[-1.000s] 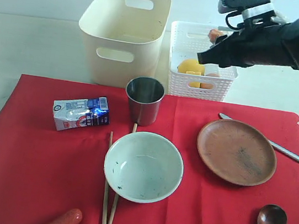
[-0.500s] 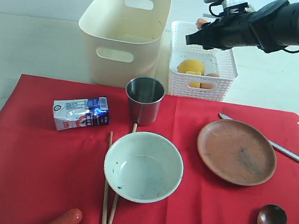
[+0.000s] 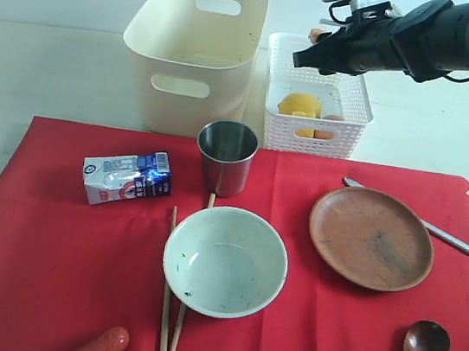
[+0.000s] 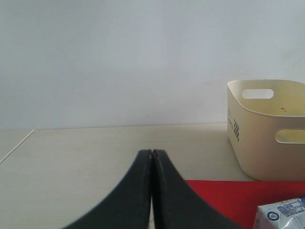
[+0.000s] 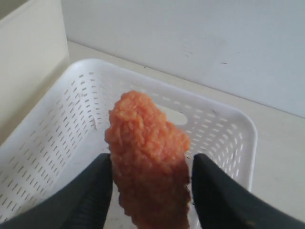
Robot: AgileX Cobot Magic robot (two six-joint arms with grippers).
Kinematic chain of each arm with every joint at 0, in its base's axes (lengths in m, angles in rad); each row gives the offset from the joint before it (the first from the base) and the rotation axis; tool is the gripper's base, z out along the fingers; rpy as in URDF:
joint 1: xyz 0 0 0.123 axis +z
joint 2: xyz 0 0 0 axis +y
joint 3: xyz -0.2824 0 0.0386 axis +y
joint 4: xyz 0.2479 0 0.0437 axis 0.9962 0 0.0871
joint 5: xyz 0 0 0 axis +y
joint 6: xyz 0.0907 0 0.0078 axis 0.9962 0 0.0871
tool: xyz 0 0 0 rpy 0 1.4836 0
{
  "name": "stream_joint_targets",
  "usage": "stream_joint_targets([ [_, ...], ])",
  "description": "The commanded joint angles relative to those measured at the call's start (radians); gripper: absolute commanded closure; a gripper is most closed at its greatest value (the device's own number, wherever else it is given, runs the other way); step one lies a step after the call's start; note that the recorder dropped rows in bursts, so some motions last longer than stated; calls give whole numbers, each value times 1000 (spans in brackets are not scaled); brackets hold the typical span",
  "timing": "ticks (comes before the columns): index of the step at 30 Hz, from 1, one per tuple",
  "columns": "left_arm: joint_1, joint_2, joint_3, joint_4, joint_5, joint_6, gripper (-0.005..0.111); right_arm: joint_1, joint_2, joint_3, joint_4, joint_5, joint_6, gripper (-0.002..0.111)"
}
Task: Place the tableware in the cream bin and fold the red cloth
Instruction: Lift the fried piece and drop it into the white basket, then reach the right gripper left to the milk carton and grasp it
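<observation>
above the white lattice plastic basket (image 3: 352,113), the right claw (image 5: 150,164) gripped a rough, crumbly orange food piece (image 5: 143,138), a black finger pressed against each side. the left claw (image 4: 152,157) was pinched fully together, empty. on the flat red cloth (image 3: 50,246) sat the shiny steel cup (image 3: 226,157), speckled white bowl (image 3: 225,261) and round brown plate (image 3: 371,238); the smooth cream bin (image 3: 190,56) stood on the desk beside the basket.

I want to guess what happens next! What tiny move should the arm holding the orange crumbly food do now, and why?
Probably open the right gripper and let the orange food drop: it hangs in the grip right over the white basket, where a lemon already lies.
</observation>
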Motion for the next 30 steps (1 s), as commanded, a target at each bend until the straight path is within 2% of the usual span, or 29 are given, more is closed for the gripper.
stream_joint_targets([
  [1,1,-6,3,-14,2,1,104,-2,-4,-7,-2,-12,2,38],
  [5,1,-6,3,-14,2,1,104,-2,-4,-7,-2,-12,64,16],
  [7,1,-6,3,-14,2,1,104,-2,-4,-7,-2,-12,73,10],
  [9,1,-6,3,-14,2,1,104,-2,-10,-7,-4,36,73,8],
  [13,1,-6,3,-14,2,1,104,-4,-58,-7,-74,189,70,13],
  [16,1,-6,3,-14,2,1,104,-4,-117,-7,-148,273,122,27],
  [20,1,-6,3,-14,2,1,104,-4,-218,-7,-271,379,237,60],
  [24,1,-6,3,-14,2,1,104,-1,-312,-7,-301,523,229,90],
  [27,1,-6,3,-14,2,1,104,20,-362,-5,-298,612,180,107],
  [30,1,-6,3,-14,2,1,104,59,-389,-5,-298,676,157,108],
])
